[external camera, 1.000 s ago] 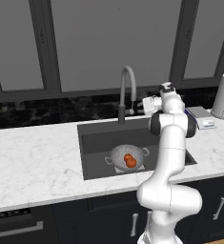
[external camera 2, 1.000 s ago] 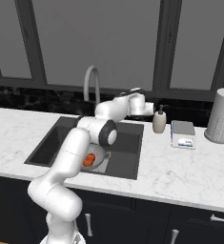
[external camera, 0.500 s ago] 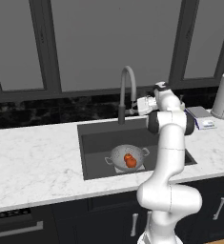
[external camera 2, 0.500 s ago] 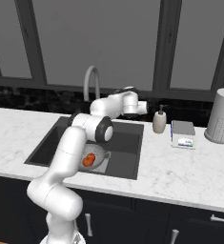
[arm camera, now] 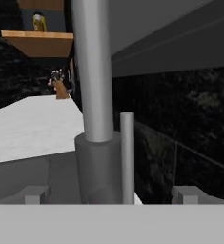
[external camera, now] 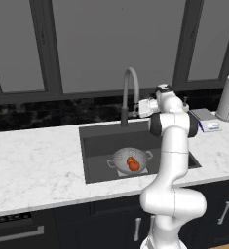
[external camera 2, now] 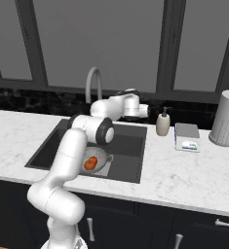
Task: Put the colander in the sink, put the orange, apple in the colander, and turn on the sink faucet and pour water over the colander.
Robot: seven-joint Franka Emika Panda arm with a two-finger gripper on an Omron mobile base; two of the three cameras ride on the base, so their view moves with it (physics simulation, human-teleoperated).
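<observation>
A kitchen: white marble tabletop (external camera: 33,160), sunken sink (external camera: 99,146), gooseneck faucet (external camera: 128,92), dark cabinets (external camera 2: 135,223) below, soap bottle (external camera 2: 162,123) and paper towel roll (external camera 2: 226,118) by the windows (external camera: 116,41).

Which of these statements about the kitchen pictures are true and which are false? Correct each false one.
1. The colander sits in the sink. True.
2. The colander is empty. False: two orange-red fruits lie in it.
3. The gripper is open by the sink faucet. True.
4. The gripper holds a fruit. False: it holds nothing.
5. The soap bottle stands left of the sink. False: it stands on the counter to the right.
</observation>
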